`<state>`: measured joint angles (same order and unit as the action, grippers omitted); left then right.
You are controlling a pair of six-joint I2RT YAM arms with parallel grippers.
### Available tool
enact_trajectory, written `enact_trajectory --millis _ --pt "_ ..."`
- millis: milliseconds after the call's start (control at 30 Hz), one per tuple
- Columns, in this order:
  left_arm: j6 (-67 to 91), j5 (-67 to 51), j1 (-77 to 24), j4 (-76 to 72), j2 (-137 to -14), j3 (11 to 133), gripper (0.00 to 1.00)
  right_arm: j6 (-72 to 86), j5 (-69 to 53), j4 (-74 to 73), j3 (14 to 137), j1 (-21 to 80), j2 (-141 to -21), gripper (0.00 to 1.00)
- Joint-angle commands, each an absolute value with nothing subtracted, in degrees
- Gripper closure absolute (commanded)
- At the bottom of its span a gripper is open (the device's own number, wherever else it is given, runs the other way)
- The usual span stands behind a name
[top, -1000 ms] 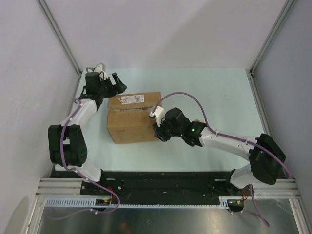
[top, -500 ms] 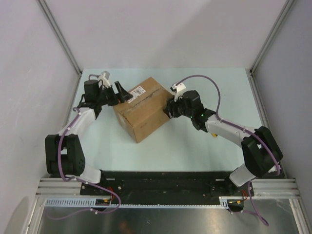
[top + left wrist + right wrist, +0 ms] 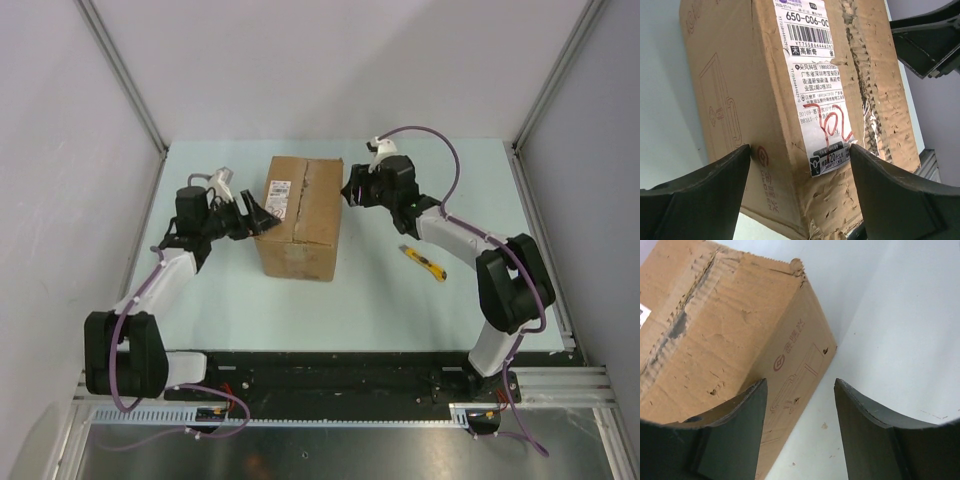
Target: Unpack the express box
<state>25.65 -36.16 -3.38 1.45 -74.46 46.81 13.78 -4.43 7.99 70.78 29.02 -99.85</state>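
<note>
I have the express box (image 3: pixel 305 225) on the bench (image 3: pixel 260 310), a little toward 10 o'clock from the middle. It stands on its base with the top flaps down, and the seam (image 3: pixel 860 75) between them runs from 12 to 6 o'clock. That seam looks ragged, with torn paper along it. I cannot tell whether it is cut through.

A white barcode label (image 3: pixel 817 85) with red scrawl lies on top, along the box's 9 o'clock edge.

The left claw (image 3: pixel 258 215) is at the box's 9 o'clock side, level with the label. It is spread wide and holds the box by its top edge. On its wrist camera the two fingers (image 3: pixel 705 195) stand either side of the box's top edge, with the label between them.

The right claw (image 3: pixel 347 190) is at the box's 2 o'clock side, right up against the wall. It is parted and has no grip on anything. From its wrist camera, one finger (image 3: pixel 735 440) lies across the box's upper edge and the other is out over bare bench. The printed side wall shows in the gap between them. I cannot tell whether that finger touches the cardboard.

A yellow utility knife (image 3: pixel 424 262) lies flat on the bench at 4 o'clock from the box. It is well apart from the box and just beside the right arm.
</note>
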Motion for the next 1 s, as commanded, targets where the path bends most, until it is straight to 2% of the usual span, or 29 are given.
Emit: enact_trajectory --millis 0,233,267,333,433,600,667,967 --pt "25.4 -36.0 -4.7 3.2 -70.8 45.0 0.16 16.4 -0.1 3.8 73.7 28.0 -96.8 0.38" --pt "23.8 -33.1 -4.7 3.2 -68.6 46.3 0.13 17.6 9.1 -12.5 73.6 22.8 -92.5 0.32" --pt "23.5 -32.6 -4.7 3.2 -68.4 46.7 0.12 15.7 8.4 -13.8 73.3 21.7 -92.2 0.3" --pt "22.4 -29.6 -4.7 3.4 -67.2 47.8 0.09 10.3 -1.6 -17.2 73.0 20.8 -92.7 0.29" --pt "20.7 -22.6 -4.7 3.5 -65.2 49.6 0.0 1.0 -4.8 -24.9 73.0 20.9 -96.0 0.29" --pt "17.6 -9.1 -4.7 3.5 -61.9 52.9 0.0 0.7 6.0 -31.5 72.2 21.0 -100.6 0.31" --pt "16.4 -4.4 -4.7 3.5 -61.3 54.0 0.0 0.3 6.6 -32.5 71.4 21.0 -101.5 0.32" --pt "17.6 -6.5 -4.6 3.6 -61.4 55.1 0.0 0.2 7.9 -35.7 68.9 21.3 -102.1 0.33"
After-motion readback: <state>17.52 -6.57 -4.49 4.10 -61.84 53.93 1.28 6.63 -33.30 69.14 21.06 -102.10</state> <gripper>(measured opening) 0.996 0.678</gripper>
